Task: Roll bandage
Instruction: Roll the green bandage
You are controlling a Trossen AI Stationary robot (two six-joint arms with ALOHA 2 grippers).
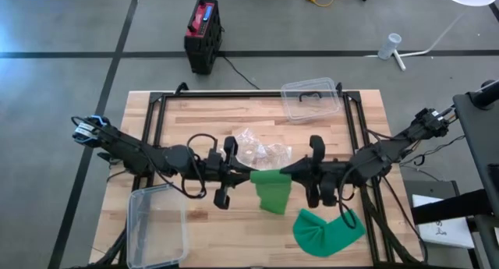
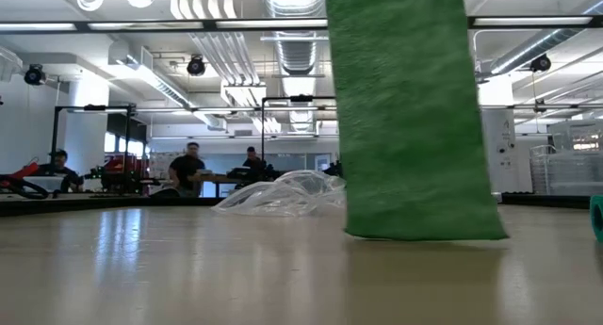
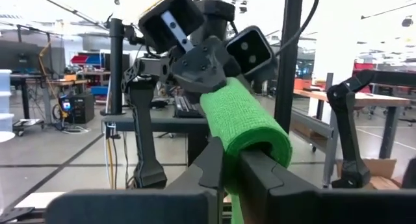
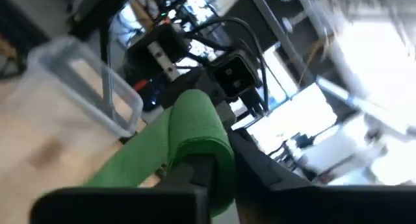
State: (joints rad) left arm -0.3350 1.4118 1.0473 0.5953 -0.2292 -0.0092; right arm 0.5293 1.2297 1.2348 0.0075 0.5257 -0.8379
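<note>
i hold one green bandage roll [image 1: 267,178] between my two grippers, its long axis running straight from my left gripper [image 1: 246,175] to my right gripper [image 1: 292,172]. both sets of fingers are clamped on its ends. its loose tail hangs down to the surface [image 1: 203,117]. a second green bandage [image 1: 327,231] lies crumpled near my right fingers. two clear containers: one [image 1: 310,99], another [image 1: 158,224].

Overhead looking down, table-level facing room, wrist views close on bandage [image 1: 272,189]
</note>
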